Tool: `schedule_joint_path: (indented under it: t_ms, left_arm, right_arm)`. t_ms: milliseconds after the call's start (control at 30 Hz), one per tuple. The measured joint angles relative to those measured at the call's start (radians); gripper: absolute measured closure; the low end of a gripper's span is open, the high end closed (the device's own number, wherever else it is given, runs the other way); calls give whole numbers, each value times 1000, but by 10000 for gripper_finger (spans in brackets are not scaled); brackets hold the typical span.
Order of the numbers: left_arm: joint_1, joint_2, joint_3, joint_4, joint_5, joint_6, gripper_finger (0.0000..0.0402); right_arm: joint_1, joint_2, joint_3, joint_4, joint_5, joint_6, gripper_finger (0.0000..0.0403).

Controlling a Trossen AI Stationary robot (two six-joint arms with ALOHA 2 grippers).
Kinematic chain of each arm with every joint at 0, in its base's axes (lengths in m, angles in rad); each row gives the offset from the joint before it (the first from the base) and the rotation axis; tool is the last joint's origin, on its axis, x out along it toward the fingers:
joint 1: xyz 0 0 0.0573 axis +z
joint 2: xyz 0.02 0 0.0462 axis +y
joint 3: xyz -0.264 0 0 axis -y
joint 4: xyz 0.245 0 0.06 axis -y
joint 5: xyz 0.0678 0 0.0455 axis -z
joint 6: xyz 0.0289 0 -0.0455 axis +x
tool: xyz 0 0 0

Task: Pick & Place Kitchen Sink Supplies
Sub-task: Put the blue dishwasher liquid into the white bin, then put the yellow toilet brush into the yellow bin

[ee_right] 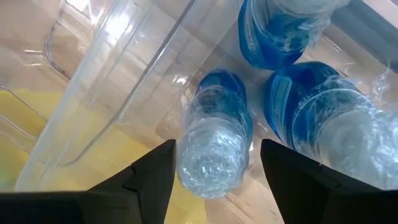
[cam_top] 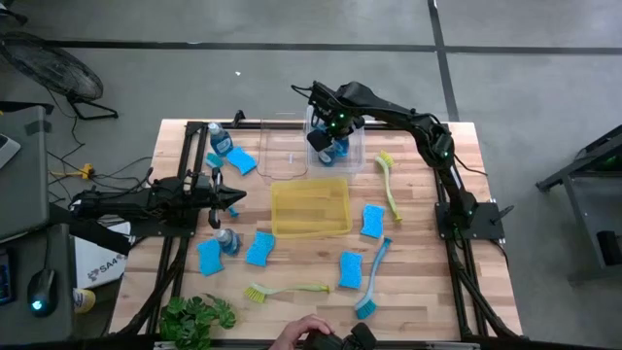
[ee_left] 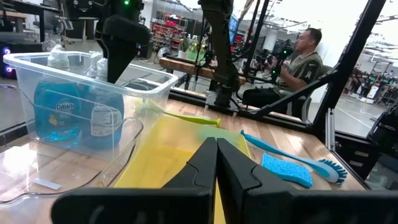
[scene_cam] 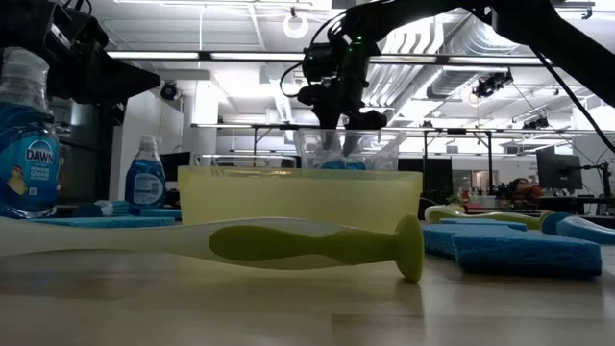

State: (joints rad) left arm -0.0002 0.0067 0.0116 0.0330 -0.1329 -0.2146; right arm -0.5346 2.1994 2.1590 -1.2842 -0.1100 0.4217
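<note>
My right gripper (cam_top: 328, 136) hangs open over a clear bin (cam_top: 358, 146) at the far middle of the table. Up to three clear bottles of blue liquid stand in the bin. In the right wrist view its fingers stand on either side of one bottle (ee_right: 214, 143), with a narrow gap on each side. Two more bottles (ee_right: 323, 118) stand beside that one. My left gripper (cam_top: 236, 198) is shut and empty, well above the table's left side, pointing at the yellow bin (cam_top: 311, 206). It also shows in the left wrist view (ee_left: 216, 163).
Loose on the table are two bottles (cam_top: 219, 138) (cam_top: 226, 240), several blue sponges (cam_top: 259, 249) (cam_top: 372, 221), two yellow-green brushes (cam_top: 389, 180) (cam_top: 287, 289) and two blue brushes (cam_top: 374, 282). A flat clear lid lies beside the clear bin. A plant (cam_top: 197, 316) and a person's hand (cam_top: 309, 331) are at the near edge.
</note>
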Motion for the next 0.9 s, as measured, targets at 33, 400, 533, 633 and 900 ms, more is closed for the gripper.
schedule_joint_path:
  t_ms: [33, 400, 533, 633, 900]
  left_arm:
    - [0, 0, 0, 0, 0, 0, 400]
    - [0, 0, 0, 0, 0, 0, 400]
    - [0, 0, 0, 0, 0, 0, 400]
    - [0, 0, 0, 0, 0, 0, 400]
    - [0, 0, 0, 0, 1, 0, 400]
  right_arm:
    - [-1, 0, 0, 0, -1, 0, 175]
    - [-2, -53, 0, 3, -13, 0, 174]
    - [-2, -89, 0, 3, -12, 0, 174]
    - [-2, -117, 0, -3, -12, 0, 174]
    - [20, -194, 0, -50, 9, 21, 174]
